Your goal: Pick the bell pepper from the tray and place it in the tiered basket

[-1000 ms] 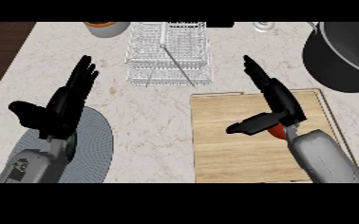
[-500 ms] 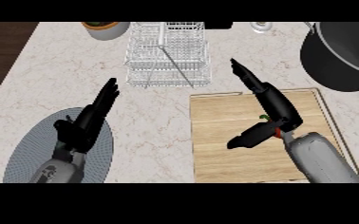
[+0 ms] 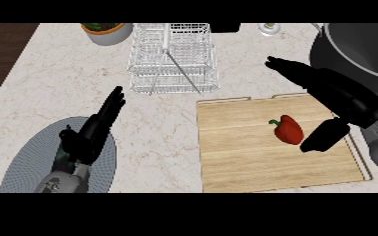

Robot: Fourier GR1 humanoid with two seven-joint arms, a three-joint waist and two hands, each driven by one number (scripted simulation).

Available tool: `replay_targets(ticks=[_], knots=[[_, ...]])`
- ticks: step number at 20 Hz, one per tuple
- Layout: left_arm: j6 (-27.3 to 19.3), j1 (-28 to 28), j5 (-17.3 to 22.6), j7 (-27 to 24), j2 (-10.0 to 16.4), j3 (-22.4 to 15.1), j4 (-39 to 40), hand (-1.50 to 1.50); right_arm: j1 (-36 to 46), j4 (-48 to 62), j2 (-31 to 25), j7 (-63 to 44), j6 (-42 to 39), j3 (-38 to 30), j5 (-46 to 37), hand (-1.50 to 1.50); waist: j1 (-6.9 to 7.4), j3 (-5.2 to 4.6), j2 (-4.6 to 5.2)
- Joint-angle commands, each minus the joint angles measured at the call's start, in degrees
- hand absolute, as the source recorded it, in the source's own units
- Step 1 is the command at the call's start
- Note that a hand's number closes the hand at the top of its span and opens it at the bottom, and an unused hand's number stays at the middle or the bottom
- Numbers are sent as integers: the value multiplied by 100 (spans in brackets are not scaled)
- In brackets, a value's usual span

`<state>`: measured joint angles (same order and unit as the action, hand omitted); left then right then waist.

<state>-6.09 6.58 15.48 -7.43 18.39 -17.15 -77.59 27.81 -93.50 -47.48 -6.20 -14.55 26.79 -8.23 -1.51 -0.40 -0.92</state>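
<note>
A red bell pepper (image 3: 289, 129) with a green stem lies on the wooden tray (image 3: 251, 155) at the right. My right hand (image 3: 341, 97) hovers just right of and above it, open, with straight fingers reaching up-left and the thumb (image 3: 322, 136) beside the pepper, not closed on it. The white wire tiered basket (image 3: 174, 59) stands at the back centre. My left hand (image 3: 92, 130) is open at the lower left, fingers up, above a grey round mat.
A grey round mat (image 3: 29, 167) lies at the lower left. A large dark pot (image 3: 351, 50) stands at the right edge behind my right hand. A potted plant (image 3: 107, 30) and a small shaker (image 3: 269, 28) stand along the back.
The view has shifted. My right hand has moved right, uncovering the pepper on the tray. My left hand has lowered and stays open.
</note>
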Motion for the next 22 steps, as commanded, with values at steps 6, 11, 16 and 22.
replay_targets(ticks=[6,11,16,22], knots=[[11,-53,-39,176,-48,-12,-306,0,7,-2071,-1155,-2060,-1732,367,-101,-150,40,30,26],[301,-24,-214,-207,-134,145,188,0,-282,-2500,-747,-2860,-2123,28,-192,-150,117,35,78],[347,-85,-339,-149,-159,212,45,0,-932,-2301,-3,-2685,-1347,207,-1487,-150,151,42,89],[532,45,-240,154,-44,481,-133,0,-922,-1733,201,-2999,-1682,383,-2270,-150,186,40,93]])
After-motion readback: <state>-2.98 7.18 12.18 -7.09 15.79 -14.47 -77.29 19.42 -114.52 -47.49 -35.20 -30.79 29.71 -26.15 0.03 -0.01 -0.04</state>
